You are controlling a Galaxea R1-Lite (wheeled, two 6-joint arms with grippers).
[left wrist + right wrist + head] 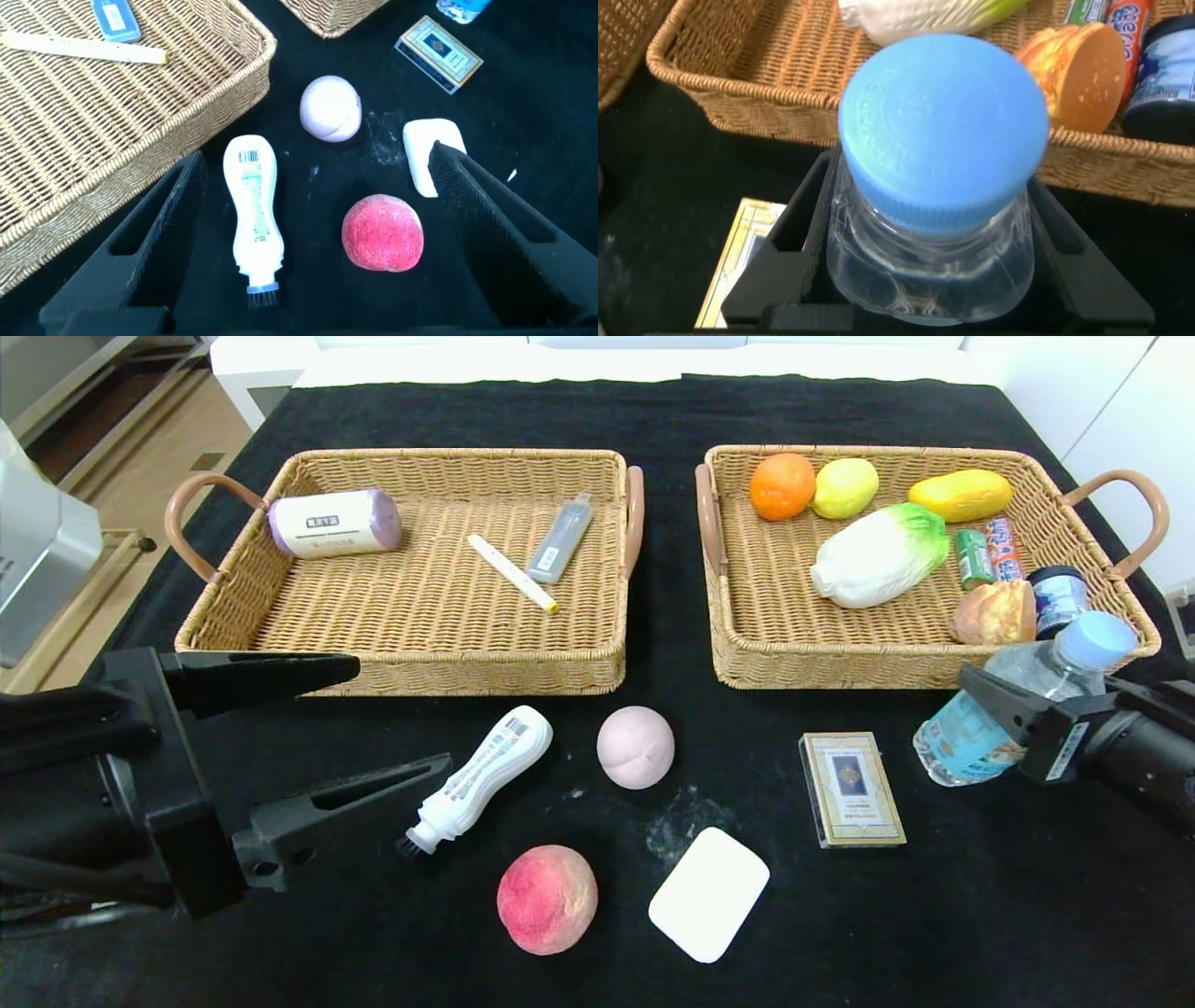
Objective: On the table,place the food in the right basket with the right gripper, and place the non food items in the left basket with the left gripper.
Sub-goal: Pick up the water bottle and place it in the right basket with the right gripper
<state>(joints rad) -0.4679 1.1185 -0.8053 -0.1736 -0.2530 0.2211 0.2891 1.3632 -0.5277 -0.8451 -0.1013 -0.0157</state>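
My right gripper (1004,695) is shut on the clear water bottle (980,733) just below its pale blue cap (943,121), holding it tilted above the table by the near rim of the right basket (840,674). My left gripper (405,713) is open above the table in front of the left basket (401,678). In the left wrist view (318,154) the white brush-tipped bottle (254,210) and the peach (382,232) lie below its spread fingers. The bottle (481,775), pink bun (636,747), peach (547,899), white pad (709,893) and card box (850,789) lie on the black table.
The left basket holds a purple-white roll (334,523), a grey tube (560,537) and a pen (513,573). The right basket holds an orange (782,485), lemon, mango, cabbage (878,555), bread (994,613), cans and a jar.
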